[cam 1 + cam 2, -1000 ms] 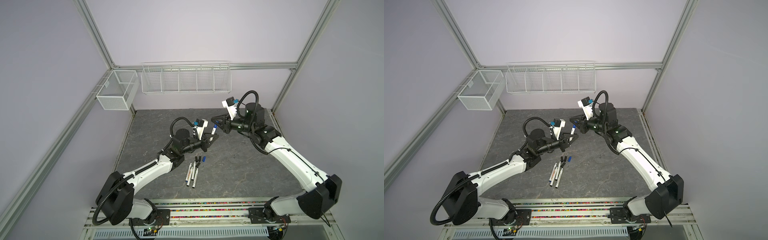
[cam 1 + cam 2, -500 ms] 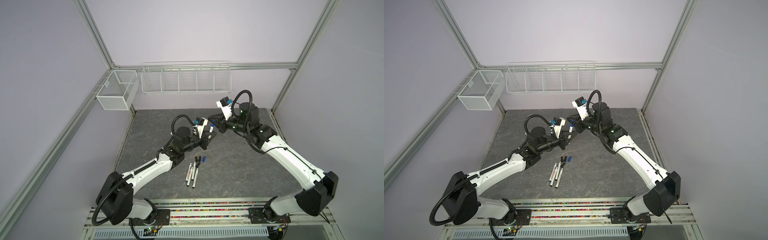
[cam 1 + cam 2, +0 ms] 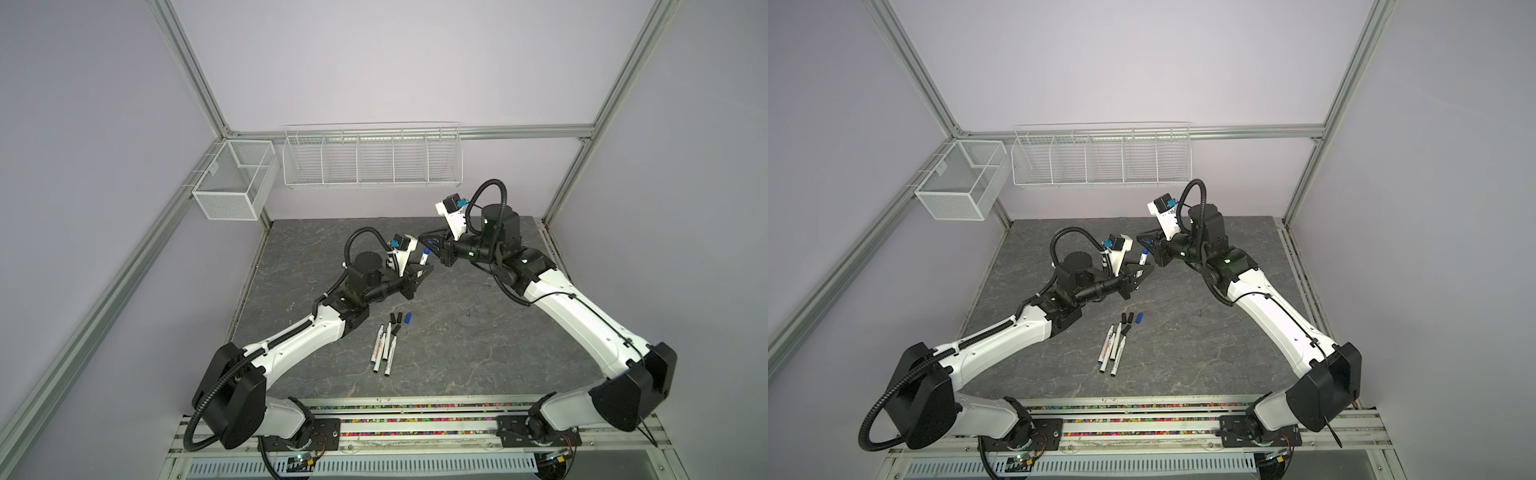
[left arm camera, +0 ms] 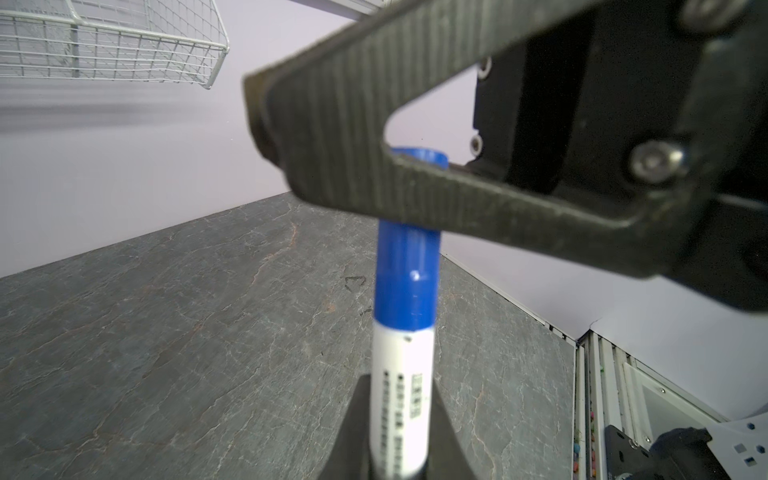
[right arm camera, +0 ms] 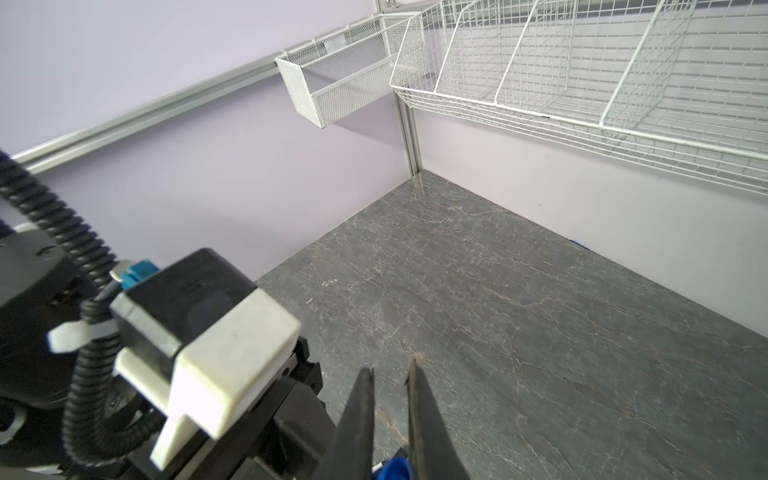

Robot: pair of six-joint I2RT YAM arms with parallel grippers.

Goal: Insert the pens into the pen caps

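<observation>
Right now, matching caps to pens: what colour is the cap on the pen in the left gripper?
Blue cap; clearest in the left wrist view.

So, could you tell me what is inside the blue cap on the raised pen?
The pen in the left gripper runs into the blue cap; its tip is hidden, and a finger of the right gripper crosses the cap.

The left arm [image 3: 299, 336] and the right arm [image 3: 582, 316] have white shells and black joints. A black ribbed cable [image 5: 54, 214] loops by each wrist. A camera box [image 5: 216, 332], black and white, has a blue plug [image 5: 139, 271] on it. The black fingers [image 4: 332, 124] are ridged, shaped like triangles with a hole in the middle. Silver screws [image 4: 654, 160] hold them on. Each base [image 3: 320, 428] is black.
</observation>
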